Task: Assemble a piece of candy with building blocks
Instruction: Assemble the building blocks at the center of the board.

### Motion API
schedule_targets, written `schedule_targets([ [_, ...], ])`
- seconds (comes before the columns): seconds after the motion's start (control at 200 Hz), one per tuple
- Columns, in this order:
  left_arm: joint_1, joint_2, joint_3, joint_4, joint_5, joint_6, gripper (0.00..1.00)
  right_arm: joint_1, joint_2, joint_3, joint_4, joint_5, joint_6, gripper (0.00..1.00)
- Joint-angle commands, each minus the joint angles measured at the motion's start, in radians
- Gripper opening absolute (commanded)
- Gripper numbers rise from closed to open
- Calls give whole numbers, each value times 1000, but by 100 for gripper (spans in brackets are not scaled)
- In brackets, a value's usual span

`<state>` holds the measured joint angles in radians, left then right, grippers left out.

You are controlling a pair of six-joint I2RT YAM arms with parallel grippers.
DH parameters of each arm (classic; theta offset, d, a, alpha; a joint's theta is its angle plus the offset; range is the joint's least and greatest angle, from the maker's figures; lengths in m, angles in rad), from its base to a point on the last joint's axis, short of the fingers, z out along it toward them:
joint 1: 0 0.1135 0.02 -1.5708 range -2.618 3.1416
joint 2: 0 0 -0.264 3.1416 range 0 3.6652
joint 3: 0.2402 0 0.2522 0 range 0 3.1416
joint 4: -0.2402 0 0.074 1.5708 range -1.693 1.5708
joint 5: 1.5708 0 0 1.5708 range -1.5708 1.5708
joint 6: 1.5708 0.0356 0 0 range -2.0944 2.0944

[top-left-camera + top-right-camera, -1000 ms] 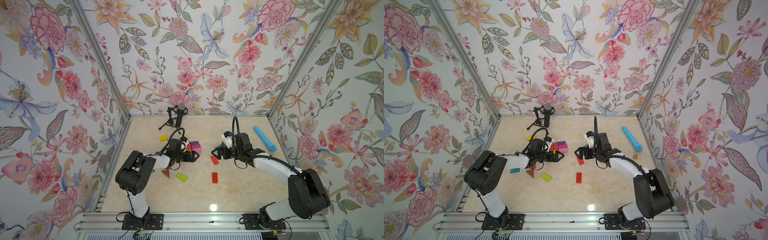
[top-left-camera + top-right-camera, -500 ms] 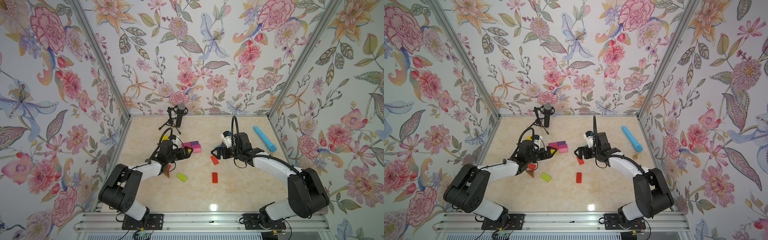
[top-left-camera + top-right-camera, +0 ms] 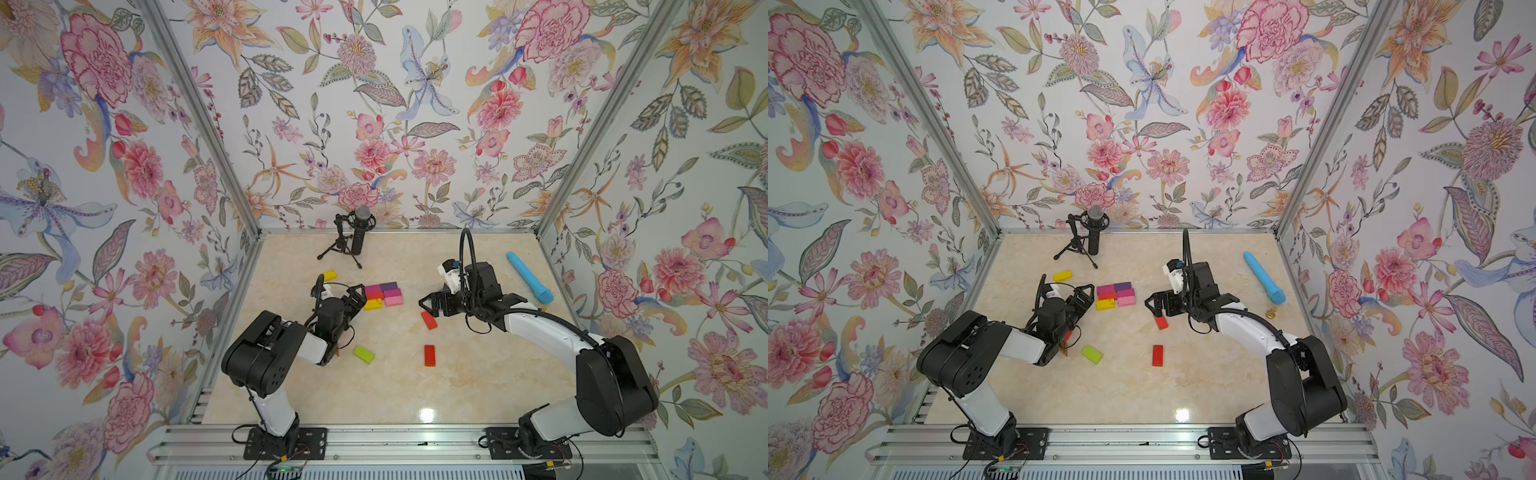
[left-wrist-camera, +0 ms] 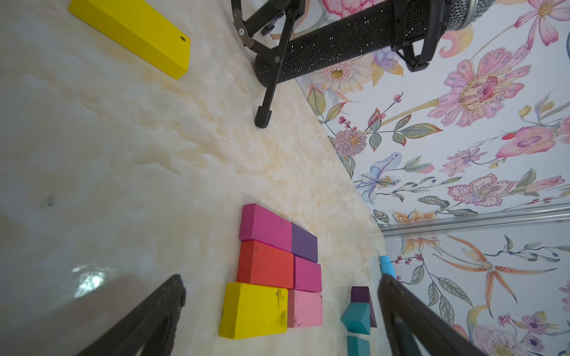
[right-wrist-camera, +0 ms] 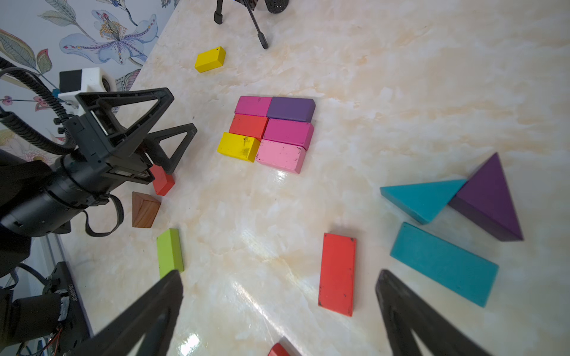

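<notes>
Beside left end effector (image 3: 361, 296) (spread) lie blocks (image 3: 390, 294).

light: bright, even; soft shadows | glare: patch on tabletop (image 3: 427, 414) | focus: wrist-view foreground blurred

The right wrist view's edge cuts off a red block (image 5: 279, 350) (only a corner shows); the left arm (image 3: 1017, 345) hides most of a brown triangle (image 3: 1064, 348).
</notes>
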<state>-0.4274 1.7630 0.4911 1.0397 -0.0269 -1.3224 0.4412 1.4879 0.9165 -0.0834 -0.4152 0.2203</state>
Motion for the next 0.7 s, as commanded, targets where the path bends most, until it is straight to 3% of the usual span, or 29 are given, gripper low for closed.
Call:
schedule_targets([
  [0.0, -14, 41, 39, 95, -118, -75, 99, 4, -9, 17, 14, -26, -13, 100],
  [0.36, -16, 199, 188, 79, -133, -117, 99, 1, -6, 11, 50, -52, 3, 100],
  [0.696, -23, 259, 307, -6, -157, -120, 99, -16, -6, 3, 59, -63, 2, 100],
])
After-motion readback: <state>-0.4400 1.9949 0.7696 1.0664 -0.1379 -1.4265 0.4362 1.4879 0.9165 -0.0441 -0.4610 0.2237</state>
